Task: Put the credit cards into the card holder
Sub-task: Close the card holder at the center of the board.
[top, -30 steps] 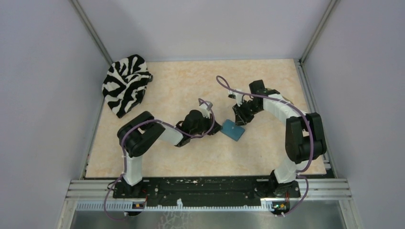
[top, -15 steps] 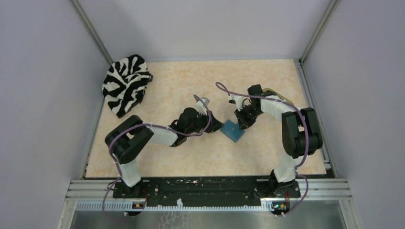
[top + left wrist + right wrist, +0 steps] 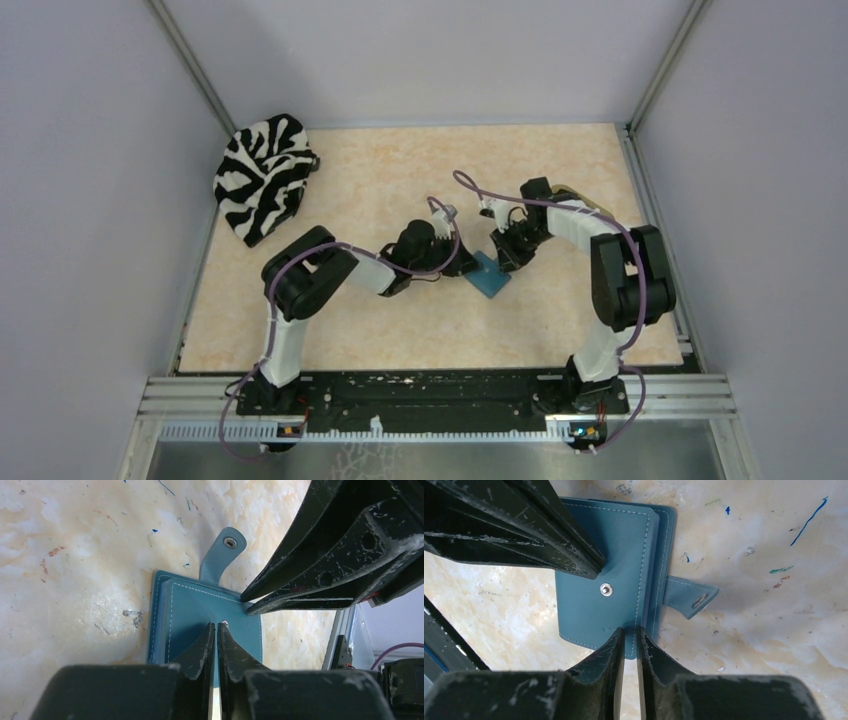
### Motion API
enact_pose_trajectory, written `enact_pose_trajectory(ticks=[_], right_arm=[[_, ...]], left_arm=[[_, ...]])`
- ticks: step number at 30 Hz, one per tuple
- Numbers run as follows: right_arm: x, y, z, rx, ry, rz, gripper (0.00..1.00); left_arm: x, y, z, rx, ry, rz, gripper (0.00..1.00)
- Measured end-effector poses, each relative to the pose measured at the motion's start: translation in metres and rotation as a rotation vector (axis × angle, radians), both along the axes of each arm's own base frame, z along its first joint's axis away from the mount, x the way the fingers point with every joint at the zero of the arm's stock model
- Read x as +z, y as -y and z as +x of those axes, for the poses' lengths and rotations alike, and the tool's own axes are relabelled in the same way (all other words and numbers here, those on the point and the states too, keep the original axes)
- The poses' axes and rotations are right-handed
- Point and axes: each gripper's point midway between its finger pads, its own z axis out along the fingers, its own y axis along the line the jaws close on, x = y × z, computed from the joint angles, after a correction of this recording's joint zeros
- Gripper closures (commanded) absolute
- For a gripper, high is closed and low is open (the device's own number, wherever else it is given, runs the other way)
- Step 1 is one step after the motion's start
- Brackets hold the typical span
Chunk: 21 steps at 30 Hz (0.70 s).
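Wallet (image 3: pixel 490 276) lies flat mid-table, a bit right of centre, folded closed, teal face up. Its snap tab (image 3: pixel 223 555) is unfastened and sticks out past one edge, bent up off the table (image 3: pixel 400 160). The metal stud (image 3: pixel 606 590) on the cover is bare. The cover sits slightly offset from the layer below, so both stitched edges show on the tab side.

Both grippers are down on the wallet from opposite sides. Left gripper (image 3: pixel 216 626) comes in from the left. Its fingers are almost together with only a thin slit between them and nothing in it, and the tips rest on the cover near the stud. Right gripper (image 3: pixel 629 630) comes in from the far right side. It is likewise pinched to a narrow gap, tips on the cover near the edge next to the tab. Nothing is visibly clamped, though I can't tell if a tip hooks the cover edge.

In the left wrist view the right fingers (image 3: pixel 320 565) slant in from upper right, tips touching the wallet's corner area. In the right wrist view the left fingers (image 3: pixel 524 535) slant in from upper left, tips on the cover just beside the stud.

The table is pale marbled orange with pen marks and scuffs around the wallet. A zebra cloth (image 3: pixel 262 178) is bunched in the far-left corner, well apart from the wallet.
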Motion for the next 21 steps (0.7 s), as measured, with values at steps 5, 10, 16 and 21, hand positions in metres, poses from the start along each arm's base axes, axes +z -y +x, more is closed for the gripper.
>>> enact_pose_trajectory(ticks=[5,10,16,21], right_arm=[[0.009,0.002,-0.003,-0.012,-0.021,0.054,0.69],[0.047,0.001,0.025,-0.032,0.069,0.104,0.65],[0.081,-0.005,0.068,-0.057,0.17,0.121,0.65],[0.055,-0.003,0.07,-0.09,0.072,0.089,0.65]], left_arm=[[-0.001,0.0,0.002,0.008,-0.001,0.007,0.92],[-0.001,-0.001,0.002,0.009,-0.002,0.008,0.92],[-0.001,-0.002,0.001,0.011,0.003,0.003,0.93],[-0.001,-0.002,0.001,0.011,0.006,-0.001,0.93]])
